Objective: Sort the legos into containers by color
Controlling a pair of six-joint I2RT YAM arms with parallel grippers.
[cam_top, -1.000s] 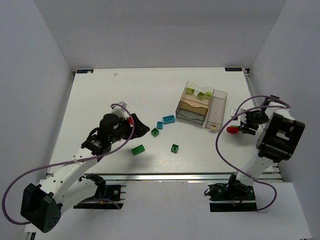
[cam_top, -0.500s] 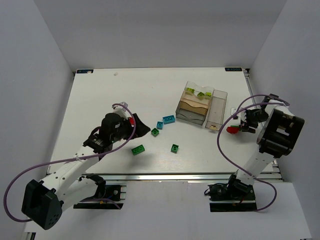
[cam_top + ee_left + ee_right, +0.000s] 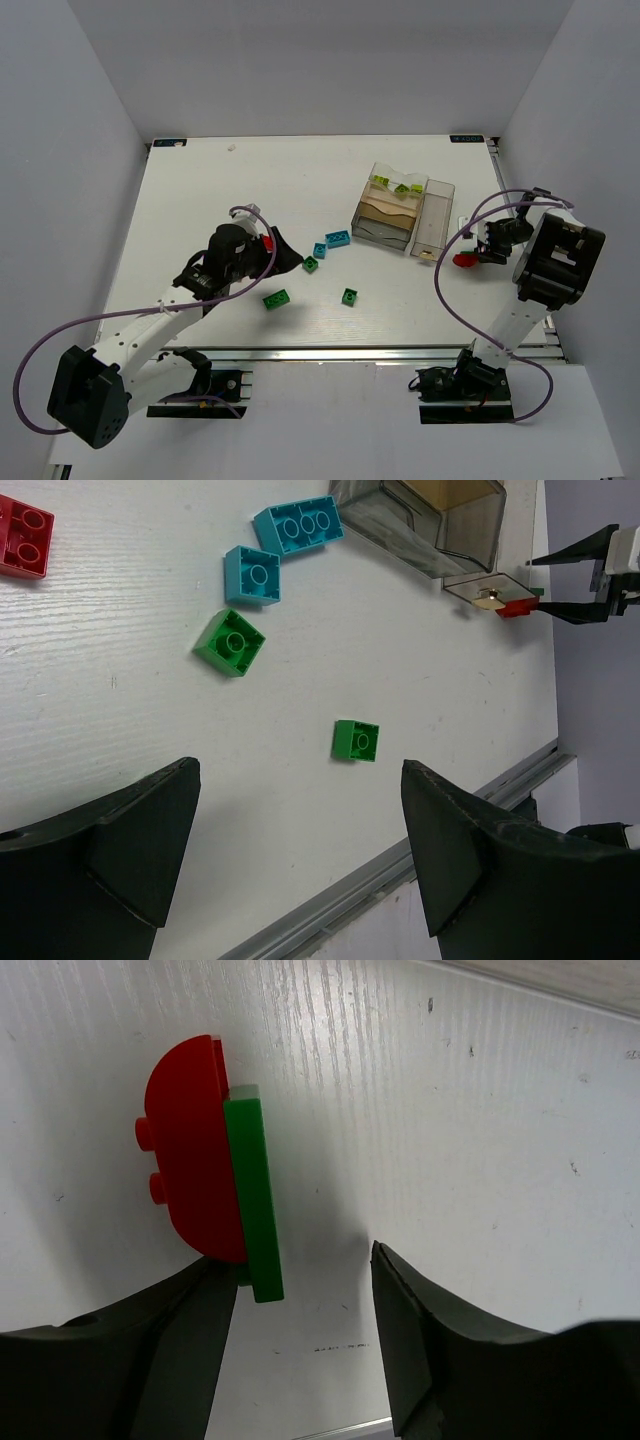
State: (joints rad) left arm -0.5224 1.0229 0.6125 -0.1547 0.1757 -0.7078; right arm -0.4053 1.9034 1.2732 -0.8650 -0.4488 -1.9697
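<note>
My right tool (image 3: 305,1270) has its fingers apart, clamped on nothing. Just ahead of one fingertip a red half-round lego (image 3: 185,1150) lies on the bench (image 3: 480,1140), with a thin green plate (image 3: 252,1190) stuck against its flat side. I cannot tell whether the finger touches it. From above, that pair sits just right of the long narrow container (image 3: 436,218). This container adjoins the three short containers (image 3: 385,215), and lime legos (image 3: 400,187) lie in the rear one.

My left tool (image 3: 298,770) is spread wide too, holding nothing, over the bench. Ahead of it lies a small green lego (image 3: 355,740), then another small green lego (image 3: 230,642). Beyond those, a small cyan lego (image 3: 252,575) sits just beside a longer cyan lego (image 3: 298,527). A red brick (image 3: 22,535) lies well off to one side.
</note>
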